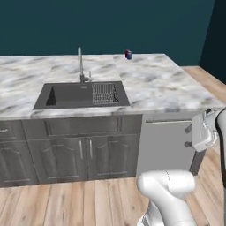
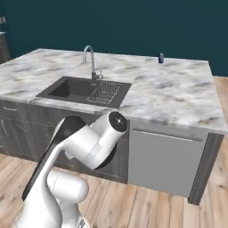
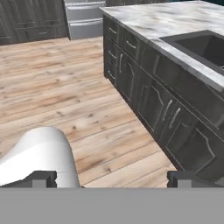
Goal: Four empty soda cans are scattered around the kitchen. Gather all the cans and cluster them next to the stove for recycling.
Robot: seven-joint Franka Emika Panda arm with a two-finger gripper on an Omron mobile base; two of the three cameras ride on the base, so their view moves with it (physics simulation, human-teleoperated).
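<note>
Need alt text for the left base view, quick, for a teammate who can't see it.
Two small soda cans stand upright at the far edge of a marble island counter, right of the faucet and dark sink. The white arm rises at lower right.

Gripper (image 3: 111,178) fingers spread wide over light wooden plank floor (image 3: 61,83). Dark grey panelled cabinet fronts (image 3: 153,103) carry a white-grey marble countertop (image 3: 162,22) with recessed dark sink basin (image 3: 203,46).

I counted two small red and blue soda cans (image 1: 128,54) on the marble counter (image 1: 167,84), one dark sink (image 1: 66,96) and one chrome faucet (image 1: 80,64).
</note>
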